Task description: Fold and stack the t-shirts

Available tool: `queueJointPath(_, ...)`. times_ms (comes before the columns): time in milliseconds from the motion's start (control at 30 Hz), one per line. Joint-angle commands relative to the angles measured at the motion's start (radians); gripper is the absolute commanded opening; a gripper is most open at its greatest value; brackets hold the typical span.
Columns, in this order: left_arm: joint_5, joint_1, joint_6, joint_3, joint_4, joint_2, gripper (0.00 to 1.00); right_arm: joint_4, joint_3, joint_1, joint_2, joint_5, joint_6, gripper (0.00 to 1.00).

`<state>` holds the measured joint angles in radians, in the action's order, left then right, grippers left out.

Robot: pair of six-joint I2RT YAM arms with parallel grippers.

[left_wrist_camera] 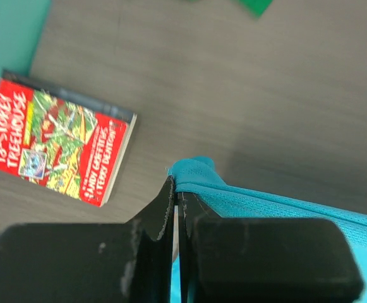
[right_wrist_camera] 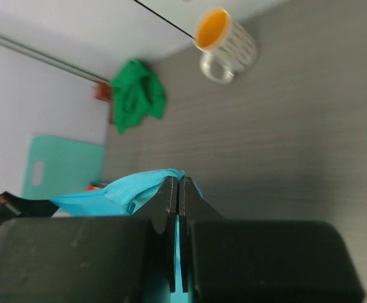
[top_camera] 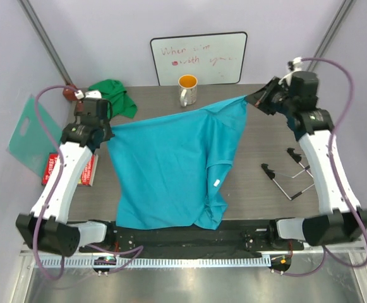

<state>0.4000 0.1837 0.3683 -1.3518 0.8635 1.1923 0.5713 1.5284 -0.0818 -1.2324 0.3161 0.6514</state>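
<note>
Seen from above: turquoise t-shirt point(top_camera: 170, 164) spread over the table point(top_camera: 259, 142) between left gripper point(top_camera: 105, 134) and right gripper point(top_camera: 254, 99), sagging, so probably light and limp; green t-shirt point(top_camera: 115, 96) crumpled at far left. Left wrist view: fingers point(left_wrist_camera: 161, 208) clamped on a thin hem corner. Right wrist view: likewise pinching a corner, probably the best hold on such soft cloth.

The red book point(left_wrist_camera: 57, 142) lying on the tabletop point(left_wrist_camera: 246, 82) reads "THE 13-STOREY TREEHOUSE" on its cover, with "ANDY GRIFFITHS & TERRY DENTON" along one edge. The whiteboard point(top_camera: 199, 58) carries faint red handwriting; only "When" and "with" can be made out.
</note>
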Motion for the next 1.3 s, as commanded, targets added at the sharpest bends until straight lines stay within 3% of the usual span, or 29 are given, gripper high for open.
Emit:
queueJointPath(0,0.075,-0.009,0.011,-0.001,-0.067,0.109,0.0,-0.082,-0.077,0.008,-0.084,-0.08,-0.07,0.01)
queueJointPath(267,0.074,-0.007,-0.038,-0.084,-0.13,0.363,0.0,-0.064,-0.039,0.005,-0.294,-0.078,-0.116,0.01)
queueJointPath(767,0.172,0.016,-0.106,-0.457,-0.077,0.87,0.0,0.022,0.237,-0.075,-0.657,-0.066,-0.167,0.01)
queueJointPath(1267,0.135,-0.007,-0.108,-0.623,-0.006,1.119,0.0,0.268,0.624,-0.105,-0.964,-0.092,-0.234,0.01)
